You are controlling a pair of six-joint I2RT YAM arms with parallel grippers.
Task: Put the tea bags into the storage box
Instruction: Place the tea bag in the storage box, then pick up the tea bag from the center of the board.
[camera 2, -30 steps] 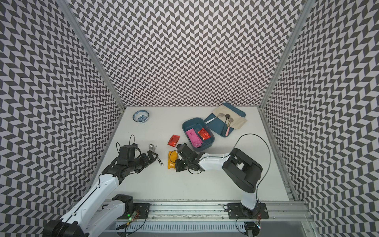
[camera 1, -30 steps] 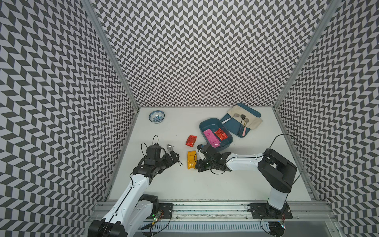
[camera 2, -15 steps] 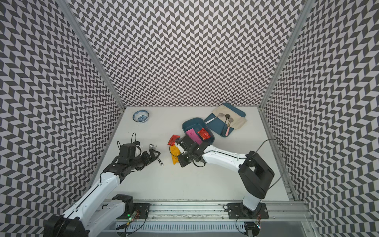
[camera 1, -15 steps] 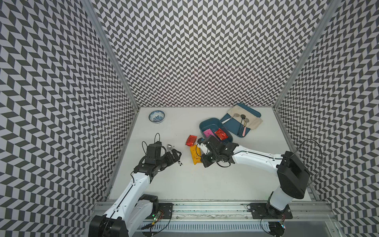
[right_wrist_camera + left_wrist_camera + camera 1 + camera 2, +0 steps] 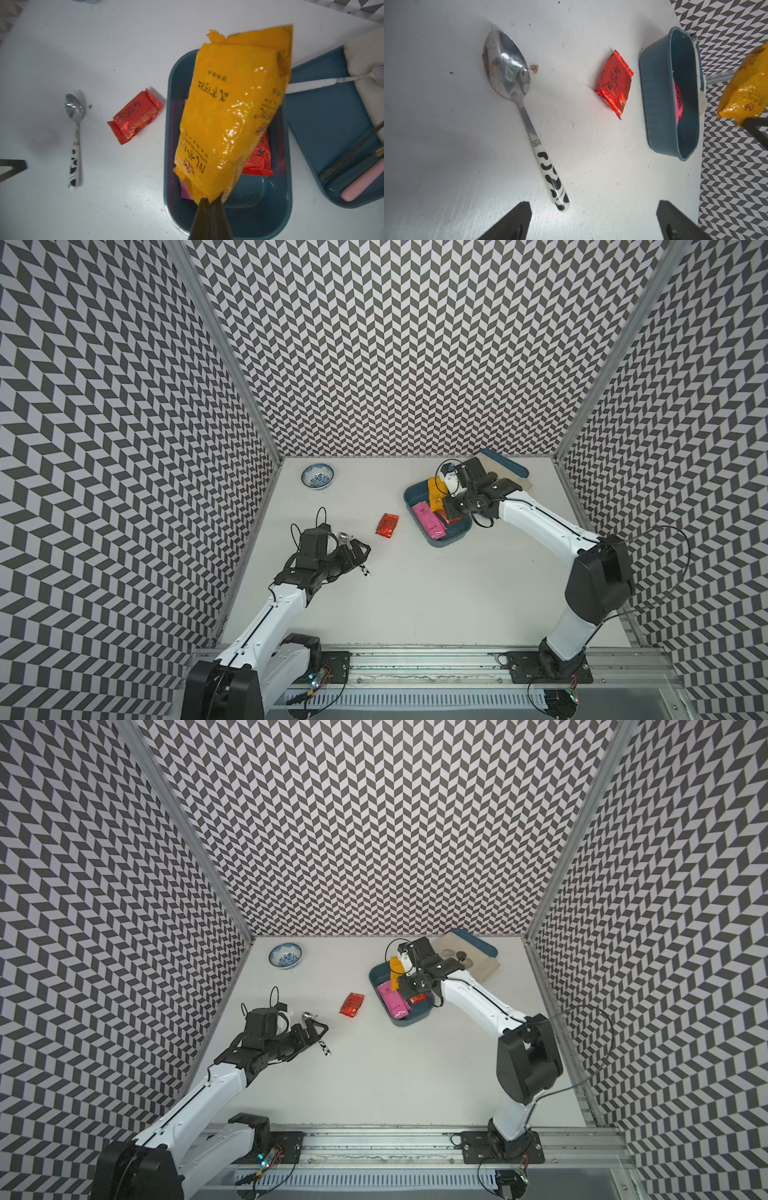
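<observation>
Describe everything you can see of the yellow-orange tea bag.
The yellow-orange tea bag is a glossy, crinkled foil sachet printed with dark characters and red motifs. The right gripper is shut on one end, holding it aloft over the storage box, seemingly touching nothing else.

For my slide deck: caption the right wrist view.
Right hand pinches the yellow tea bag above the storage box; one red bag lies outside.

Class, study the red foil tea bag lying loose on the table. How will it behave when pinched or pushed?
The red tea bag looks small and puffy, so probably light. Its glossy, crinkled foil would likely slide when pushed and might slip from a shallow pinch. The creased ends suggest it bends rather than stays stiff.
</observation>
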